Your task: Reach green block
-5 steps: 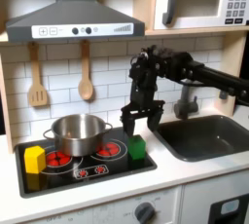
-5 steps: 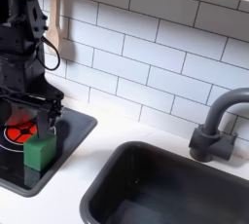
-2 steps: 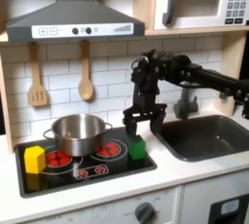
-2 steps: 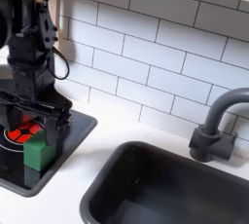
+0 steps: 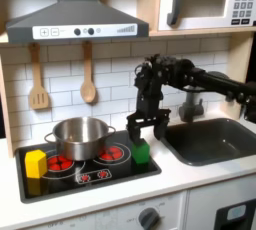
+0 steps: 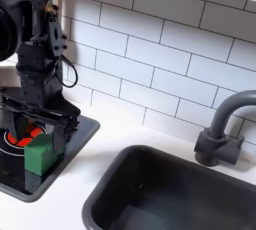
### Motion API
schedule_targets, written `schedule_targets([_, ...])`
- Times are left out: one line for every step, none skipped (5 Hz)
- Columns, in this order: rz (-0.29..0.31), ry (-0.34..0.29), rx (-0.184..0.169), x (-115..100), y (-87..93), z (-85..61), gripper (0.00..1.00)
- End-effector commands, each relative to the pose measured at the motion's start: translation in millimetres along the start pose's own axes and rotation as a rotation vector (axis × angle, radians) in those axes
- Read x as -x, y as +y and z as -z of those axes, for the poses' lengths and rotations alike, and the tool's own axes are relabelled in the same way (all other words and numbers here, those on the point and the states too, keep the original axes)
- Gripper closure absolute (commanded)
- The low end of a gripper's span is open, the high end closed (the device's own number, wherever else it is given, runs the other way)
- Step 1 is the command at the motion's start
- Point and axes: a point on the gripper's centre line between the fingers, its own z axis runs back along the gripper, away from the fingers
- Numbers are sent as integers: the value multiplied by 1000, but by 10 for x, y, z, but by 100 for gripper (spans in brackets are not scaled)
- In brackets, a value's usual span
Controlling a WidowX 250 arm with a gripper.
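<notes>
- Reach step near its end: black robot claw [image 5: 146, 126] hovering spread just above small bright green cubic toy block [image 5: 142, 152], fingers apart on either side, nothing pinched.
- Green block sitting on right side of black toy stovetop [image 5: 60, 184] in the first exterior view, just beside the red burner [image 5: 112, 154]; in the second exterior view same block [image 6: 40, 154] directly under the claw [image 6: 40, 126], near the stovetop's right edge.
- Next move, by judgement: short straight drop to bracket the block; no sideways shift seemingly needed.
- Room: shiny steel pot [image 5: 80, 134] between the two red burners, toward the back, apart from the block; small yellow block [image 5: 35, 162] well apart at the stovetop's left end in the first exterior view.
- Edges: dark sink basin [image 5: 215, 139] to the first exterior view's right, white table strip [image 6: 105, 139] between stovetop and sink; grey faucet [image 6: 228, 124] well apart.
- Risk guess: block close to stovetop edge, a nudge could push it off onto the table.
</notes>
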Motion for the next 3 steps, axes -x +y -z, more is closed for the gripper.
schedule_targets([-14, 23, -10, -30, 28, 106, 0])
schedule_targets([-15, 46, -8, -17, 55, 181, 0])
schedule_targets([7, 60, -12, -22, 44, 236, 0])
